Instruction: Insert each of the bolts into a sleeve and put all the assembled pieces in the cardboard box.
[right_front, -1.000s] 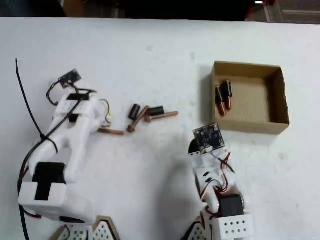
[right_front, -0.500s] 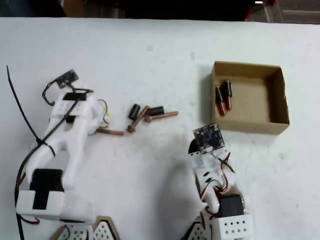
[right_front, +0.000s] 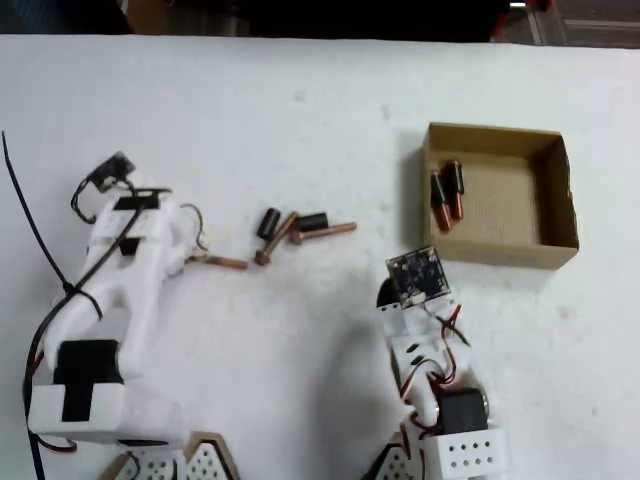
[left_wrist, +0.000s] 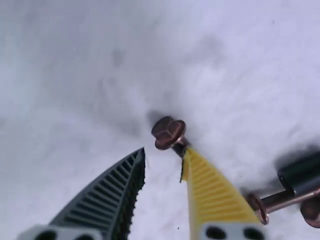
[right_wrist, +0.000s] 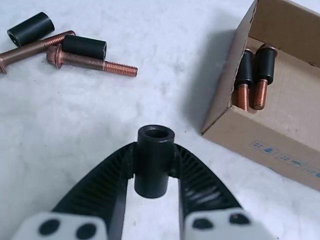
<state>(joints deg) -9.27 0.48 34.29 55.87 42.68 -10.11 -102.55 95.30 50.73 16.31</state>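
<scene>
Step in hand, as I read it: bolt pickup for the next pair.

Right gripper (right_wrist: 155, 150) is clamped on a black sleeve (right_wrist: 155, 167), parked centre-near on the table (right_front: 300, 100), near-left of the cardboard box (right_front: 497, 130). The sleeve looks roughly upright in the jaws with the bore mouth up, so it's ready to receive.

Left gripper (left_wrist: 163, 152) is down at the left side with its jaws apart at a narrow gap, holding nothing I can see. The bolt (left_wrist: 169, 132) lies flat on the table. Its long axis runs left-right, with the head left at the tip of the yellow finger (left_wrist: 210, 190). The threaded end points right toward the loose heap (right_front: 295, 228) of bolts and sleeves mid-table. That finger hides the shank, which seems to lie outside the gap, not in it.

Next move, my call: shift the left jaws to straddle the shank behind the head, close and lift. The bolt then has to swing from flat to tip-down, line up with the bore and drop in. Grabbing too near the head risks it pivoting.

Two assembled pieces (right_front: 446, 198) are already in the box, against its left wall.
</scene>
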